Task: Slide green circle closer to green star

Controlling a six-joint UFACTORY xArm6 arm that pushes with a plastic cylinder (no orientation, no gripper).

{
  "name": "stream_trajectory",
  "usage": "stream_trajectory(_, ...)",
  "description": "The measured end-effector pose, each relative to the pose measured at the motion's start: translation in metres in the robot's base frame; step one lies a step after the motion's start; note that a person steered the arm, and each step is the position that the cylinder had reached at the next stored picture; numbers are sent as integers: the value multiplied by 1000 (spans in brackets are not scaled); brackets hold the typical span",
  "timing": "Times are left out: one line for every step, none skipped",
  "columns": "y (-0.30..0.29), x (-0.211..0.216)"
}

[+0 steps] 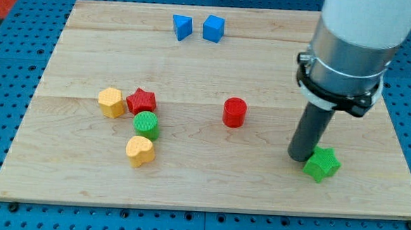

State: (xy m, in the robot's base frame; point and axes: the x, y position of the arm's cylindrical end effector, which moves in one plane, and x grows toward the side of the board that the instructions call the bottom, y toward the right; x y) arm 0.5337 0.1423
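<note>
the green circle sits left of the board's middle, in a small cluster well apart from the green star, which lies near the board's bottom right corner. the circle touches the red star just above it and the yellow heart just below it; a yellow hexagon stands beside the red star, toward the left edge.

the arm comes down from the view's top right, a wide pale body with a dark ring, narrowing to an upright dark rod. my tip rests on the board just left of the green star, touching it or nearly so; i cannot tell which. the rod has nothing to spread or pinch, and it holds nothing.

a red cylinder stands alone near the board's middle, between the cluster and the rod. by the top edge a blue triangle and a blue cube sit side by side, close but apart. the wooden board lies on a blue pegboard.
</note>
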Motion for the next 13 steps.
stream_trajectory(0,0)
stream_trajectory(-12,-2)
stream_trajectory(-106,-29)
stream_trajectory(-192,-46)
stream_trajectory(-211,-100)
stream_trajectory(-268,-87)
stream_trajectory(-258,-69)
stream_trajectory(-246,-29)
stream_trajectory(-252,-14)
stream_trajectory(-204,-8)
stream_trajectory(-107,-11)
stream_trajectory(-91,-6)
stream_trajectory(-116,-6)
